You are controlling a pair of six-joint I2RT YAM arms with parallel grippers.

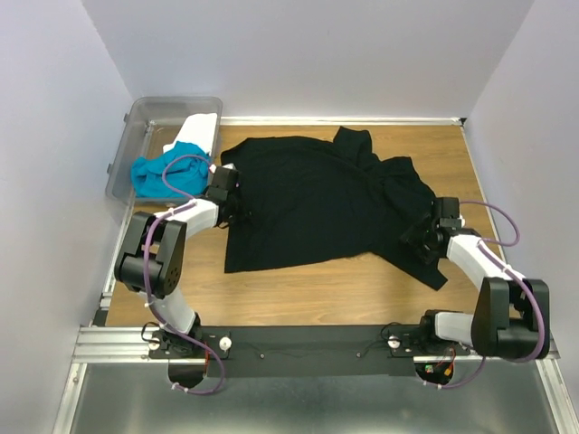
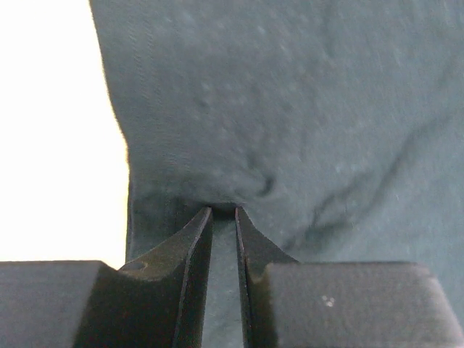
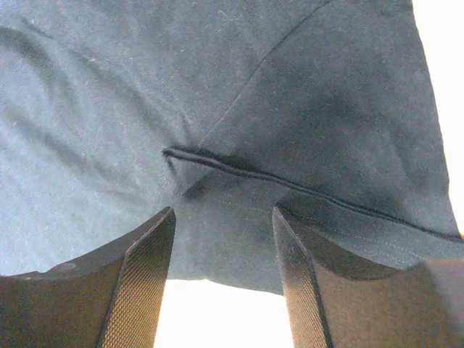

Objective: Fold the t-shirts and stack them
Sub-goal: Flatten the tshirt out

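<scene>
A large black t-shirt (image 1: 317, 199) lies spread on the wooden table, wrinkled toward its right sleeve. My left gripper (image 1: 228, 192) sits at the shirt's left edge. In the left wrist view its fingers (image 2: 196, 239) stand almost together with a fold of the black cloth (image 2: 290, 109) pinched between them. My right gripper (image 1: 423, 233) is over the shirt's right side. In the right wrist view it (image 3: 223, 210) is open, fingers wide apart, with a hemmed edge of the black cloth (image 3: 145, 87) lying between and beyond the tips. A turquoise t-shirt (image 1: 163, 172) and a white one (image 1: 201, 131) rest in the bin.
A clear plastic bin (image 1: 145, 117) stands at the back left, beside the table's left edge. Bare wood (image 1: 308, 289) shows between the shirt and the arms' black base rail. White walls close in the back and both sides.
</scene>
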